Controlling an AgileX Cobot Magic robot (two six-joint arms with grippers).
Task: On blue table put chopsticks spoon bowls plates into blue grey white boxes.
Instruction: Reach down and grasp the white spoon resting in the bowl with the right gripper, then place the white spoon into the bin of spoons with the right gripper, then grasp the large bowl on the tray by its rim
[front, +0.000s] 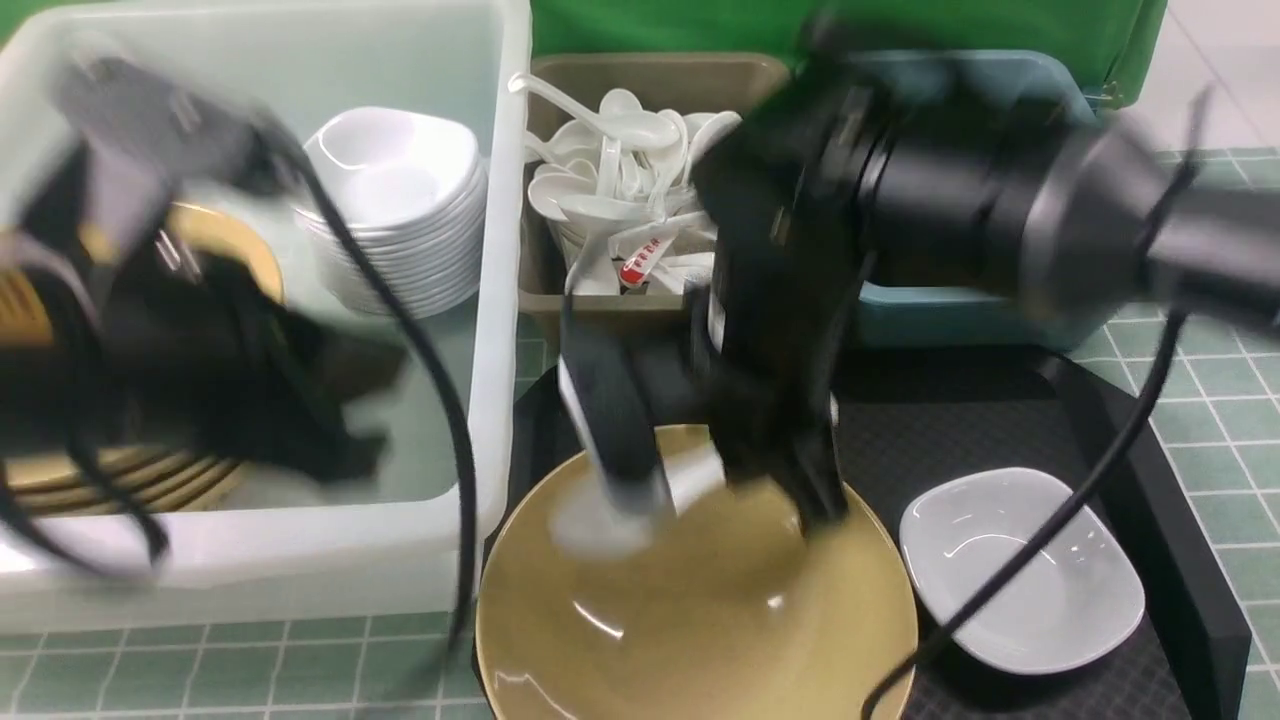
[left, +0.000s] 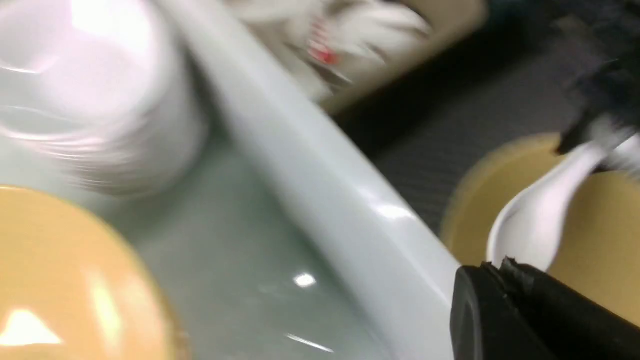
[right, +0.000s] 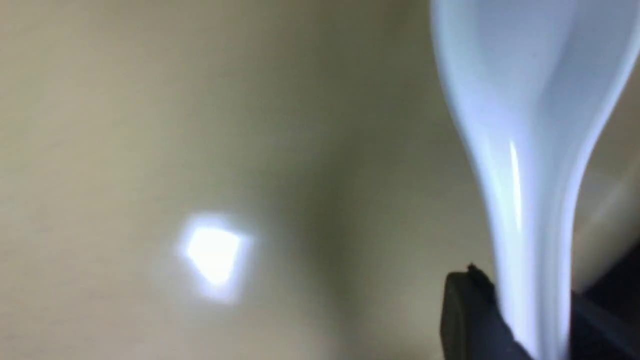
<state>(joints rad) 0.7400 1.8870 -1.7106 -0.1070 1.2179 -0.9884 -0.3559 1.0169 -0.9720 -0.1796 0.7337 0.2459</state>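
With the spoon (front: 590, 522) pinched by its handle in the narrowed right gripper (front: 720, 490), over the mustard bowl (front: 700, 620) at the near left corner of the black tray (front: 1000, 420), the pick-up is judged under way; a clean lift and carry to the olive-grey box (front: 650, 75) is called for next.

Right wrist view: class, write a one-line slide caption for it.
Right gripper pinches the white spoon by its handle over the mustard bowl's glossy inside.

Bright, even overhead light. Motion blur smears the left arm (front: 150, 300) and right arm (front: 950, 200) in the front view, while the stacked plates (front: 400, 200) stay fairly sharp. Glare spots sit on the mustard bowl (front: 700, 620). Both wrist views are soft; the white spoon (right: 520, 125) looms unfocused.
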